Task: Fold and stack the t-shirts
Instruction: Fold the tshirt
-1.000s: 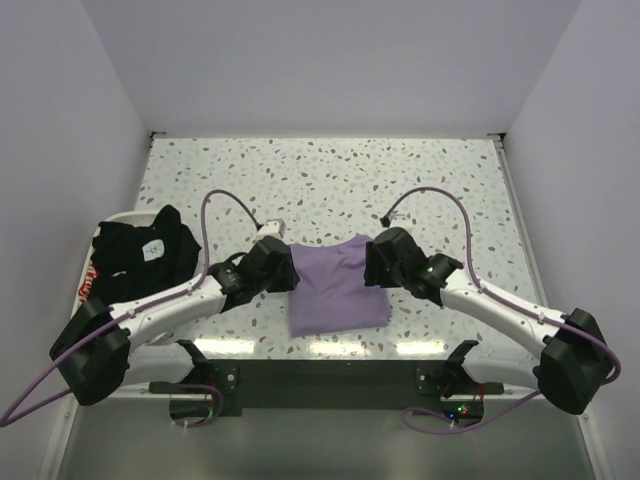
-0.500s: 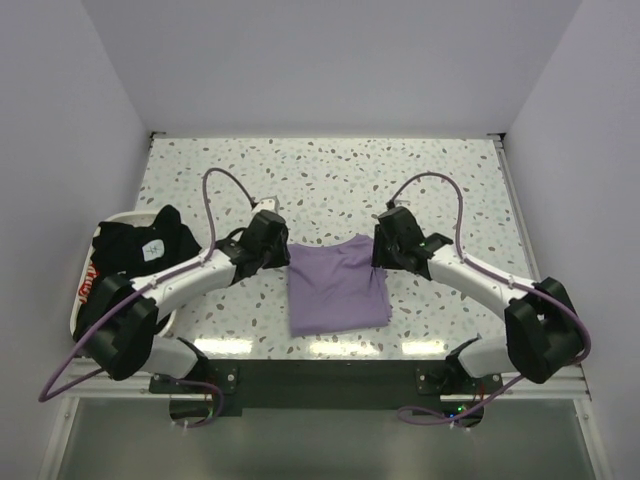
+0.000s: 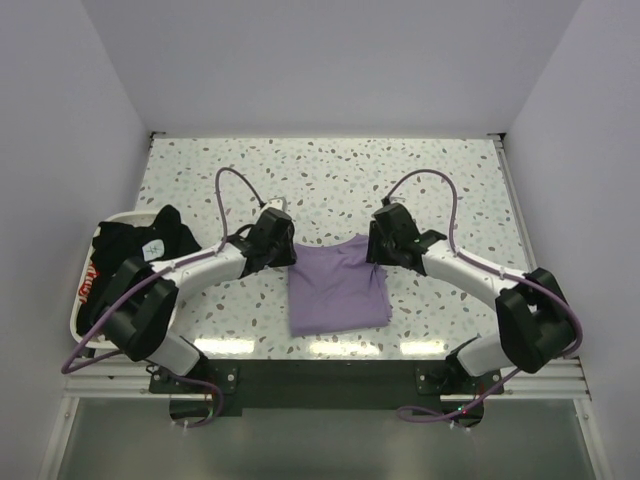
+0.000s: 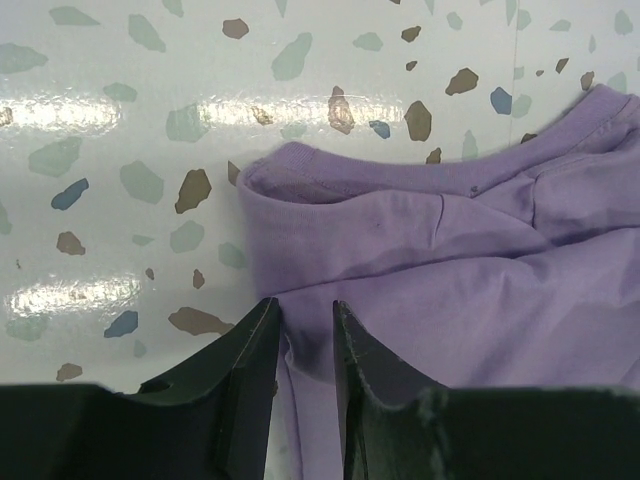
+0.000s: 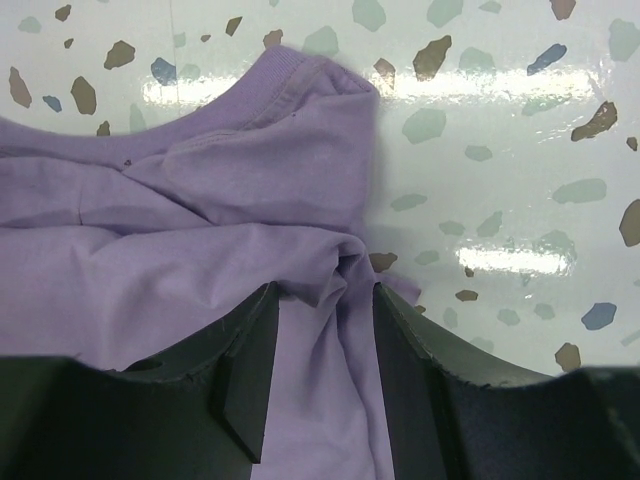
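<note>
A lavender t-shirt (image 3: 335, 290) lies folded into a rough rectangle at the middle of the speckled table. My left gripper (image 3: 288, 258) is at its far left corner. In the left wrist view the left gripper (image 4: 305, 305) has its jaws close together, over the lavender t-shirt (image 4: 450, 280), with nothing pinched between them yet. My right gripper (image 3: 376, 256) is at the far right corner. Its wrist view shows the right gripper (image 5: 325, 290) part open above bunched cloth of the lavender t-shirt (image 5: 200, 200). Black t-shirts (image 3: 140, 245) lie heaped at the left.
The black heap sits in a white tray (image 3: 78, 300) at the table's left edge, with a bit of red-and-white print (image 3: 90, 282) showing. Purple cables loop above both wrists. White walls close in the table on three sides.
Both grippers have shifted from the shirt's sides toward its far corners, and the arms have drawn in. The right jaws have narrowed over the cloth but are still part open. The shirt's outline has barely changed.
</note>
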`<state>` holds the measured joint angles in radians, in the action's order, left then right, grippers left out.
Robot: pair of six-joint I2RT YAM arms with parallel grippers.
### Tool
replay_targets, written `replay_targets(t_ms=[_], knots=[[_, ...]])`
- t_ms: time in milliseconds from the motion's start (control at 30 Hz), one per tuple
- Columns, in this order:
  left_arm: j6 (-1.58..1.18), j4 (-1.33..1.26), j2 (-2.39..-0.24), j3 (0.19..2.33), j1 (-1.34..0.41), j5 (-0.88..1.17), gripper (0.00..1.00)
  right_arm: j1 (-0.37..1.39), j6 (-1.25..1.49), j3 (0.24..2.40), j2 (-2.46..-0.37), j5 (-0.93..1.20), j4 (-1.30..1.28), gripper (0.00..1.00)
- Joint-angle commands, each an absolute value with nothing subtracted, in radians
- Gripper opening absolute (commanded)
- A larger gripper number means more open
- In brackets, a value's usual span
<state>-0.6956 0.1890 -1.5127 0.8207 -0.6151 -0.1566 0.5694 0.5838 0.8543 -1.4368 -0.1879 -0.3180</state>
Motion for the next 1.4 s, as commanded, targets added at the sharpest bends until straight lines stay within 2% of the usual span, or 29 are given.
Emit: replay_targets(t_ms=[0, 300, 400, 433, 533, 567, 600, 1067, 1367], knots=[[-0.701, 0.129, -1.52, 0.857, -0.609, -0.133, 0.33, 0.571, 0.601, 0.896, -1.456, -0.187, -0.264, 0.46], [-0.704, 0.118, -1.535, 0.853, -0.609, -0.127, 0.28, 0.571, 0.618, 0.908, -1.505, -0.173, -0.233, 0.42], [-0.703, 0.117, -1.532, 0.853, -0.609, -0.121, 0.19, 0.571, 0.62, 0.908, -1.511, -0.182, -0.239, 0.32], [-0.704, 0.118, -1.528, 0.851, -0.609, -0.12, 0.13, 0.572, 0.62, 0.911, -1.509, -0.183, -0.241, 0.22], [-0.7, 0.132, -1.497, 0.853, -0.609, -0.123, 0.01, 0.572, 0.618, 0.914, -1.494, -0.201, -0.261, 0.09], [-0.696, 0.138, -1.488, 0.853, -0.607, -0.124, 0.0, 0.571, 0.615, 0.916, -1.479, -0.207, -0.268, 0.02], [-0.695, 0.143, -1.468, 0.854, -0.609, -0.124, 0.0, 0.571, 0.612, 0.92, -1.47, -0.218, -0.287, 0.01], [-0.703, 0.235, -1.327, 0.862, -0.609, -0.178, 0.0, 0.572, 0.557, 0.943, -1.322, -0.261, -0.367, 0.0], [-0.695, 0.21, -1.497, 0.983, -0.514, -0.212, 0.0, 0.514, 0.482, 1.067, -1.54, -0.232, -0.288, 0.0]])
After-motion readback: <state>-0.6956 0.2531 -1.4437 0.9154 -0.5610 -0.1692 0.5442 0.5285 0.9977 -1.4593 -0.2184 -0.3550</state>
